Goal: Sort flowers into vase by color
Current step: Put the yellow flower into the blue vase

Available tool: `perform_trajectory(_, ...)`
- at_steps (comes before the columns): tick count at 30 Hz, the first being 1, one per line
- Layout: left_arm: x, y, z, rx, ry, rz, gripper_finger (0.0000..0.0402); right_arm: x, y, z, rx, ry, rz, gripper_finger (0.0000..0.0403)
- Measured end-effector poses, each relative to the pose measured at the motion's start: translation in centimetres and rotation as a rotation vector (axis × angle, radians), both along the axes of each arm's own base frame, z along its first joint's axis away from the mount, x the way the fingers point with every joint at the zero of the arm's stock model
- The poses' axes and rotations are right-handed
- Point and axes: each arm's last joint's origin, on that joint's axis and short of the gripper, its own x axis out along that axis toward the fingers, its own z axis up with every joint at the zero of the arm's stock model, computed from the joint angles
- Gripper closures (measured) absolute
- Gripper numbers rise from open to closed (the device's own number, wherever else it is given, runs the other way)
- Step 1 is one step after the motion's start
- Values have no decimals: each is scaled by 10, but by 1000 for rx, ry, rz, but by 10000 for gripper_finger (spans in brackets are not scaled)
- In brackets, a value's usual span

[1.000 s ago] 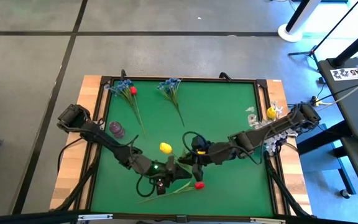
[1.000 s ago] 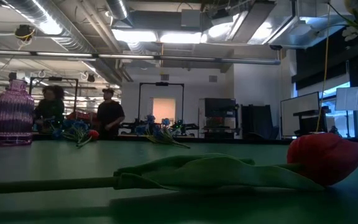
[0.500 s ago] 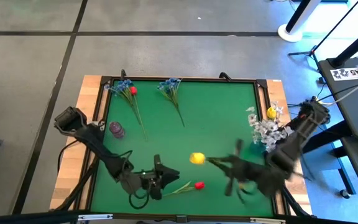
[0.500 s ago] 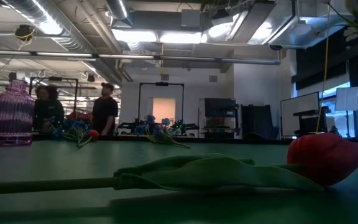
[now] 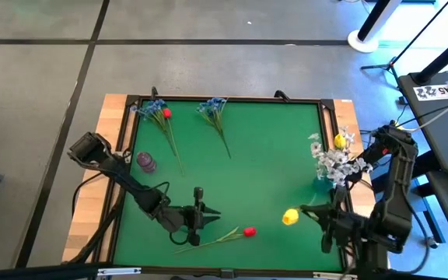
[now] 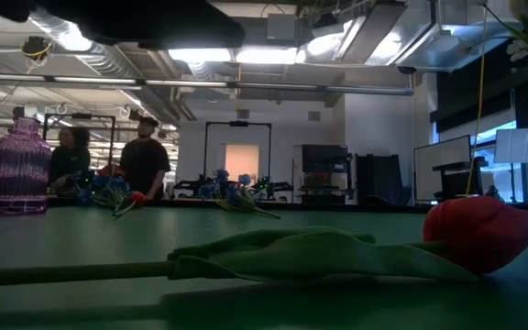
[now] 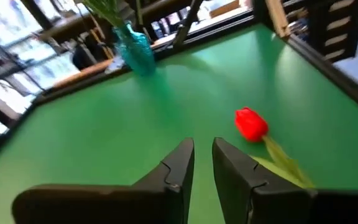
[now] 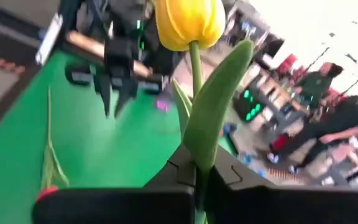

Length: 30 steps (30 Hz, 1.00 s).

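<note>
My right gripper point(image 5: 314, 212) point(image 8: 199, 163) is near the table's near-right corner, shut on a yellow tulip point(image 5: 289, 216) point(image 8: 188, 22). A red tulip point(image 5: 249, 231) point(image 6: 479, 234) point(image 7: 251, 123) lies flat on the green mat with its stalk and leaf point(image 6: 319, 252) along the near edge. My left gripper point(image 5: 207, 211) point(image 7: 204, 144) hovers just left of it, empty, its fingers a narrow gap apart. A purple vase point(image 5: 145, 162) point(image 6: 18, 170) stands near the left edge. A teal vase point(image 5: 321, 184) point(image 7: 135, 53) at the right edge holds white sprigs and a yellow bud point(image 5: 339, 141). My right gripper pinches the yellow tulip's stalk and the base of its long leaf point(image 8: 199, 149) between its two fingers, some way below the bud. It comes from the table's right side, and the stalk runs out along the fingers. The tulip is lifted clear, bud toward the table's left.
Two blue sprigs point(image 5: 155, 109) point(image 5: 212, 109) lie by the far edge, the left one with a red bud point(image 5: 166, 113). A raised dark frame point(image 5: 224, 99) borders the mat. The mat's middle is free. People point(image 6: 145, 165) stand in the room beyond.
My right gripper has swung from the mat's middle toward the near-right corner, carrying the yellow tulip with it. My left arm has drawn back a little toward the left. The red tulip has stayed in place.
</note>
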Motion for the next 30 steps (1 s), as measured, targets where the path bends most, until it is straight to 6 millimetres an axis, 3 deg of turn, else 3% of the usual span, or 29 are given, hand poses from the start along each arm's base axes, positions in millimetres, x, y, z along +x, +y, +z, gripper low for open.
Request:
perform_trajectory(5, 7, 5, 3, -122, -6, -95, 351, -11, -25, -6, 50, 179, -96, 398)
perform_trajectory(14, 11, 9, 4, -151, -8, -124, 351, -12, -35, 7, -32, 128, -62, 399)
perform_trajectory(21, 11, 9, 3, -156, -1, -123, 351, -1, -48, 4, -61, 130, -120, 398)
perform_trajectory(30, 10, 9, 2, -157, 9, -122, 351, 10, -59, -14, 0, 225, -228, 398)
